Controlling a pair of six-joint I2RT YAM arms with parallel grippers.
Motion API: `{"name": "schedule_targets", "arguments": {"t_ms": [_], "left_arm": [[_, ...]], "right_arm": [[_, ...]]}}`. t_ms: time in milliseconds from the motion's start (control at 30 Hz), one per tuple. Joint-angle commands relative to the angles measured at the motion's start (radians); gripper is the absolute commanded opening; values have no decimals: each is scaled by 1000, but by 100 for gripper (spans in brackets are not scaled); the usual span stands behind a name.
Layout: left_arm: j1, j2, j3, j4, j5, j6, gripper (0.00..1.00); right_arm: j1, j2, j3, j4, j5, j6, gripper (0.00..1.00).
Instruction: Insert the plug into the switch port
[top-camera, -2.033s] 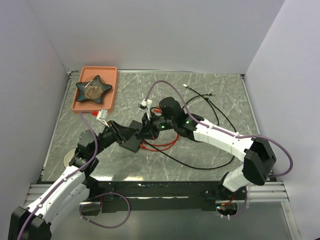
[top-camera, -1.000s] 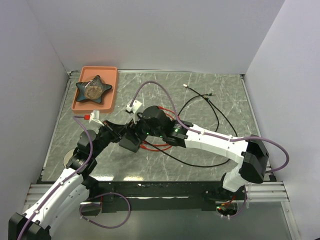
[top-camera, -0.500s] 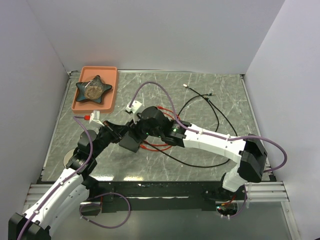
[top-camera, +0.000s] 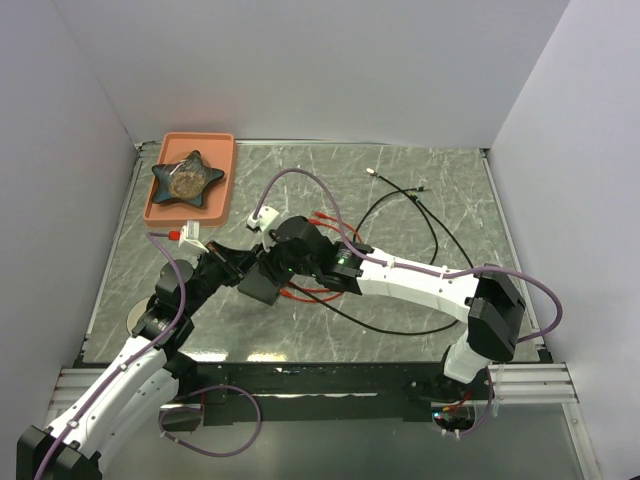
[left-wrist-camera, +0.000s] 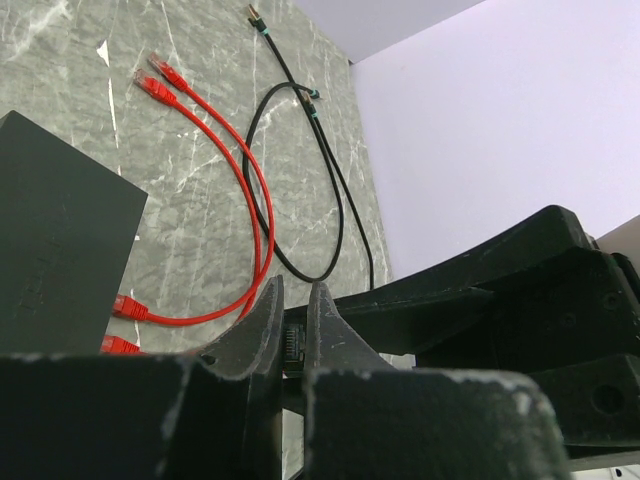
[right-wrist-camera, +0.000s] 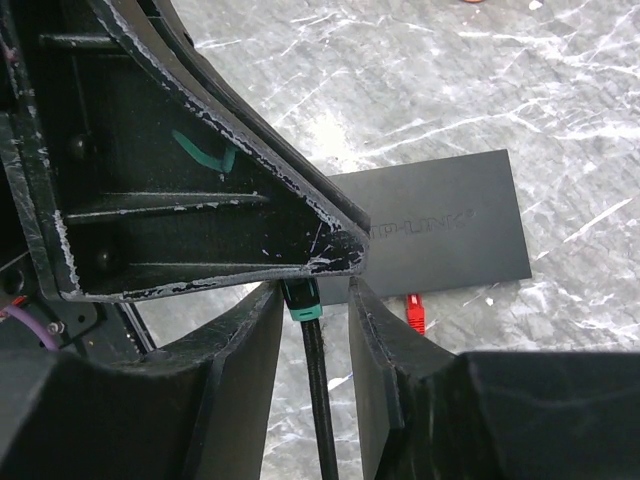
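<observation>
The switch (right-wrist-camera: 440, 225) is a flat matte-black box lying on the marble table, also seen in the left wrist view (left-wrist-camera: 55, 230) and from above (top-camera: 262, 288). My left gripper (left-wrist-camera: 293, 295) is shut on the plug (left-wrist-camera: 291, 345), whose contacts show between the jaws. In the right wrist view the plug's teal collar (right-wrist-camera: 301, 298) pokes out under a left finger, and its black cable (right-wrist-camera: 318, 390) runs down between my right gripper's (right-wrist-camera: 315, 288) fingers. They stand open, with a gap on each side of the cable. From above, both grippers meet over the switch (top-camera: 250, 265).
A red cable (left-wrist-camera: 245, 220) loops on the table, with red plugs (right-wrist-camera: 414, 312) at the switch's edge. The black cable (top-camera: 400, 205) curves across the table's right half. An orange tray (top-camera: 160, 212) with a dark star-shaped dish (top-camera: 186, 176) sits at the back left.
The right arm has reached further left towards the left gripper, and its fingers have opened round the black cable. The left arm has held still over the last second.
</observation>
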Motion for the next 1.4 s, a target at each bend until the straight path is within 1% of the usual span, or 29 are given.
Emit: {"name": "schedule_targets", "arguments": {"t_ms": [0,200,233,267,300,333,400,433,500,600,633,667,700,733,800,867,967,1067,1133,1200,1267,1367], "left_arm": [[1,-4,42,22,-11,-6,1],[1,4,40,24,-12,-3,1],[1,6,40,24,-11,-2,1],[1,7,42,25,-11,-1,1],[1,7,42,24,-8,-1,1],[1,9,43,24,-9,-1,1],[1,12,43,25,-9,0,1],[1,15,42,27,-9,0,1],[1,18,40,28,-9,2,1],[1,27,43,24,-15,8,1],[1,30,45,21,-20,11,3],[1,32,46,11,-20,14,7],[1,33,49,4,-23,20,37],[1,33,54,-5,-29,25,59],[1,32,61,-42,-57,29,85],[1,24,65,-61,-77,34,92],[1,19,68,-85,-107,44,95],[1,29,78,-114,-149,67,95],[1,41,94,-145,-149,80,96],[1,58,100,-145,-196,97,96],[2,75,103,-169,-212,109,97],[10,124,114,-161,-223,133,98]], "right_arm": [[6,-23,37,37,10,8,40],[9,-36,32,42,22,8,39],[9,-36,34,42,25,8,33],[9,-34,34,41,27,8,32],[8,-28,37,36,27,8,28],[9,-28,40,33,28,8,21],[9,-23,42,33,37,11,15],[9,-23,42,31,43,13,8],[9,-28,40,34,60,13,1],[9,-36,34,38,80,8,0],[11,-36,35,33,83,2,0],[9,-36,35,24,83,-1,0],[9,-36,32,22,85,-3,0],[9,-39,23,21,86,-10,0],[9,-51,8,21,88,-17,0],[9,-60,-17,22,93,-23,0],[9,-71,-46,11,111,-38,0],[3,-83,-80,1,125,-61,0],[-15,-89,-116,10,125,-75,0],[-50,-103,-147,5,96,-75,0],[-79,-123,-176,17,77,-73,0],[-150,-131,-234,50,33,-67,0]]}}
